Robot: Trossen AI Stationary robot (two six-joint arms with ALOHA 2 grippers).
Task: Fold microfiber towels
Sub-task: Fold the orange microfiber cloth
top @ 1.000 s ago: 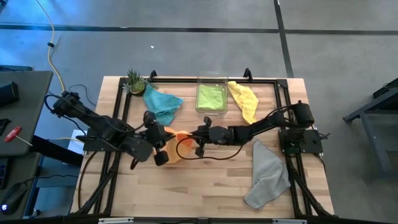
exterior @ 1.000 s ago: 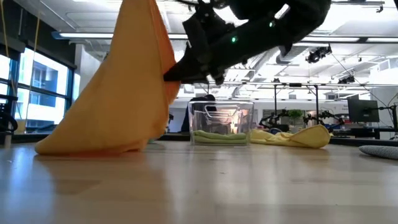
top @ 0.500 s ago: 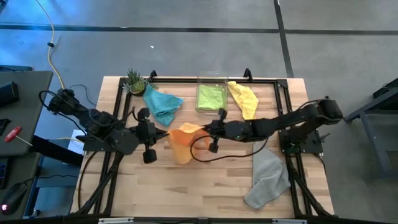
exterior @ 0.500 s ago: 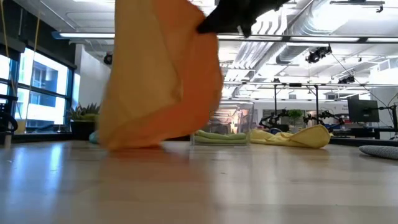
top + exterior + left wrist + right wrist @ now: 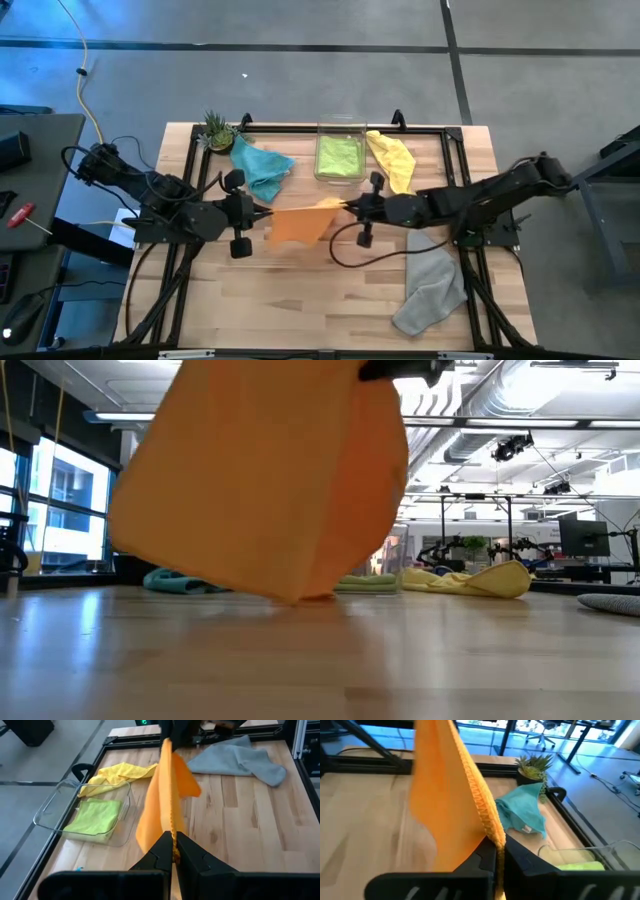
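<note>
Above mid-desk the orange towel (image 5: 298,221) hangs stretched between the left tool (image 5: 256,214) at 9 o'clock and right tool (image 5: 349,206) at 3, both clamped on corners, so uneven pulling might yank one free.

The table (image 5: 330,290) is pale wood in planks, smooth with a soft sheen, and a black metal frame (image 5: 300,128) runs along its edge. The orange towel (image 5: 300,222) at the centre is soft matt cloth with a nubbly knit edge that shows close up in the wrist views. The teal towel (image 5: 262,166) at 11 o'clock, the yellow towel (image 5: 392,160) at 1 o'clock and the grey towel (image 5: 430,280) at 4 o'clock are the same matt, crumpled cloth. The bin (image 5: 340,135) at 12 o'clock is clear glossy plastic holding the matt green towel (image 5: 338,155). The left gripper (image 5: 172,851) and right gripper (image 5: 496,852) look like matt black plastic.
</note>
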